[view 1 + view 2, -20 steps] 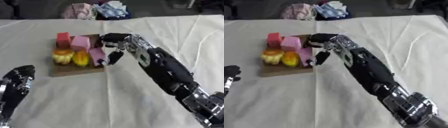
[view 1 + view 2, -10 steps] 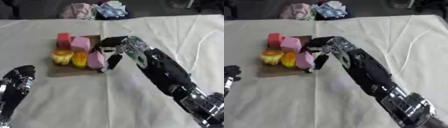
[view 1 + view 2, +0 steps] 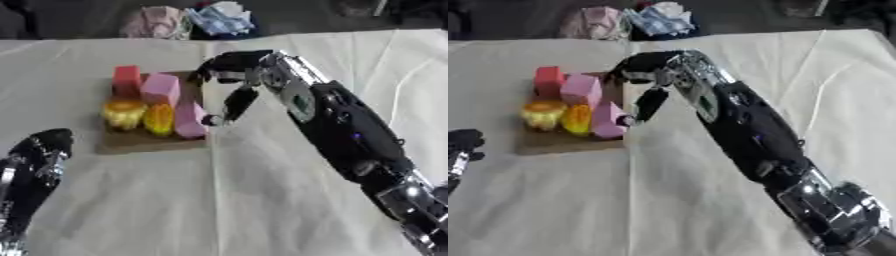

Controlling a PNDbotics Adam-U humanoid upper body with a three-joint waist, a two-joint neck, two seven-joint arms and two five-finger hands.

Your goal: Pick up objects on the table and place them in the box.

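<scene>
A flat brown cardboard box (image 3: 140, 142) lies left of centre on the white cloth. In it stand a red block (image 3: 126, 79), a pink block (image 3: 160, 89), a yellow piece (image 3: 122, 113), an orange piece (image 3: 158, 119) and a pink piece (image 3: 187, 120) at its right edge. My right hand (image 3: 234, 70) hovers over the box's right side, open. One straight finger (image 3: 236, 102) points down, its tip just beside the pink piece. I cannot tell whether it touches. My left hand (image 3: 39, 155) rests open at the lower left, away from the box.
A heap of pink and blue cloth (image 3: 188, 20) lies at the table's far edge. My right forearm (image 3: 341, 125) runs diagonally across the cloth from the lower right. The white cloth (image 3: 219, 200) has folds near the front.
The pink piece has settled at the box's right edge. My right hand has let go of it and risen up and back. The left hand has not moved.
</scene>
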